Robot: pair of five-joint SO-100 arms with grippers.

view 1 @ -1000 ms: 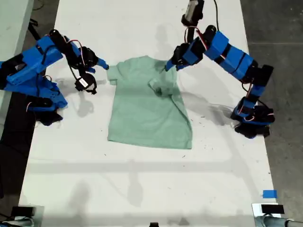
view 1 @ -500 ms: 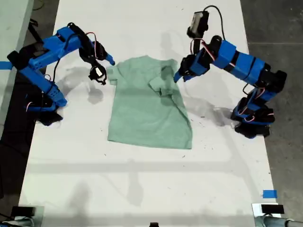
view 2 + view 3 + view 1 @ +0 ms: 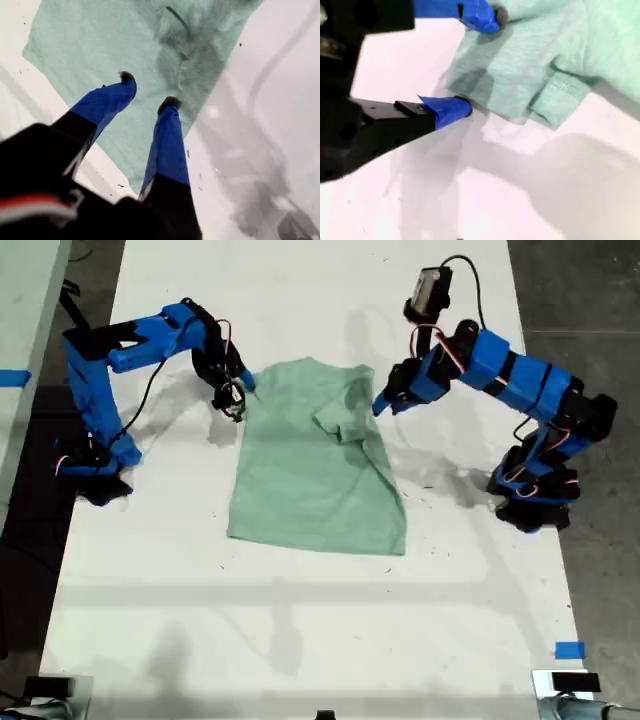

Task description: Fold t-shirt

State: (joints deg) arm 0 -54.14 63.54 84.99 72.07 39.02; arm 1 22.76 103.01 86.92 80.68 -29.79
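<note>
Two blue arms flank the t-shirt (image 3: 315, 465), which lies on the white worktop (image 3: 300, 630), one sleeve folded in over the chest. First hand (image 3: 147, 90) hovers above the folded side at the exterior view's right, jaws apart, empty. Second hand (image 3: 477, 62) sits at the other sleeve (image 3: 540, 90), jaws apart astride its edge.

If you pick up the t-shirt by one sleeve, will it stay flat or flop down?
It would probably flop. The t-shirt is thin cloth, already folded over itself and wrinkled near my first gripper. The sleeve at my second gripper bunches softly, so it likely sags and drags. It looks light.
</note>
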